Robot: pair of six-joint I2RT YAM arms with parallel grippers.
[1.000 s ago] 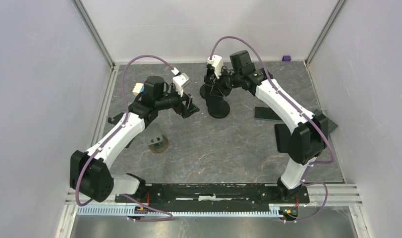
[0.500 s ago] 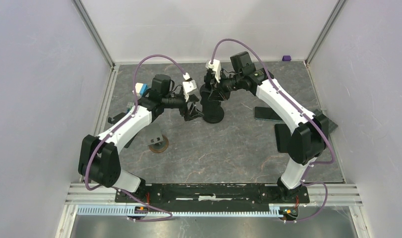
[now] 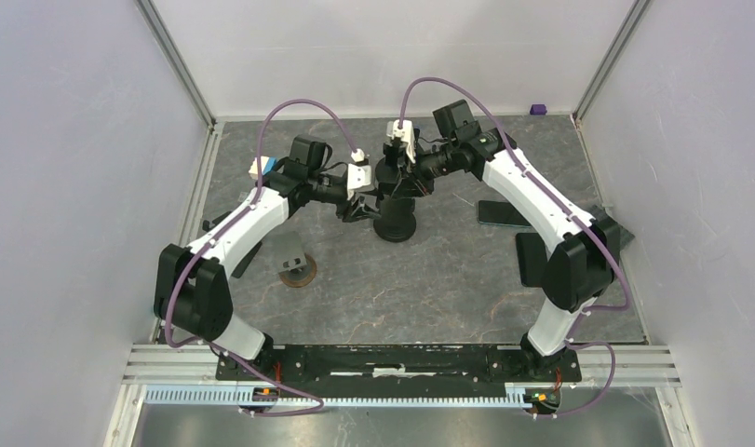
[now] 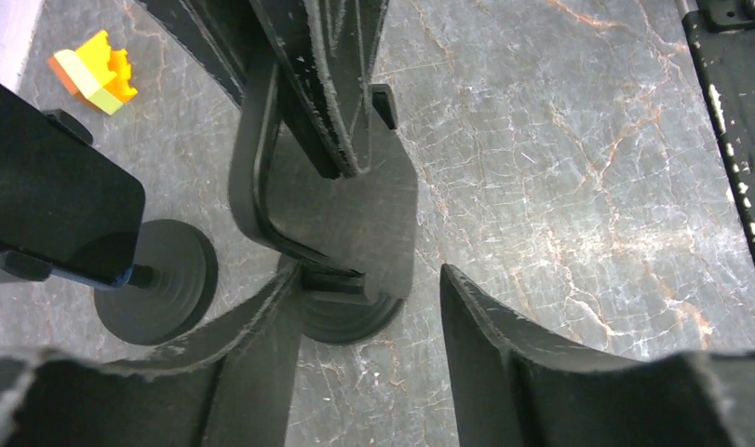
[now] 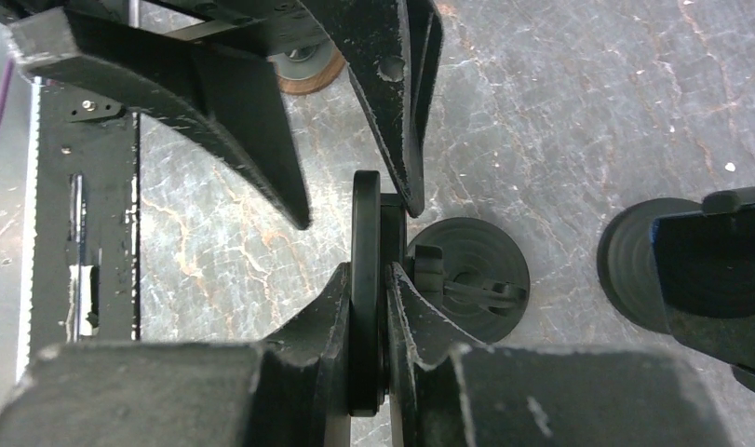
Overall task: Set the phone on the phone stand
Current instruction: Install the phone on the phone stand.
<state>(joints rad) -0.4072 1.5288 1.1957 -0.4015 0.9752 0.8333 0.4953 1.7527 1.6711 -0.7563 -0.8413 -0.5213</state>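
A small purple block (image 3: 538,109) sits at the far right corner of the grey marbled counter (image 3: 448,279). A yellow, orange and green block (image 4: 94,72) lies by a walled edge. A grey-topped holder on a brown-rimmed round base (image 3: 297,268) stands toward the left edge.

No text, label, brand or number can be read on anything.

Dark phone (image 3: 502,214) lying flat, black stand (image 3: 396,207) upright

Probably a lab cell: white panel walls (image 3: 66,140), aluminium rail (image 3: 634,361).
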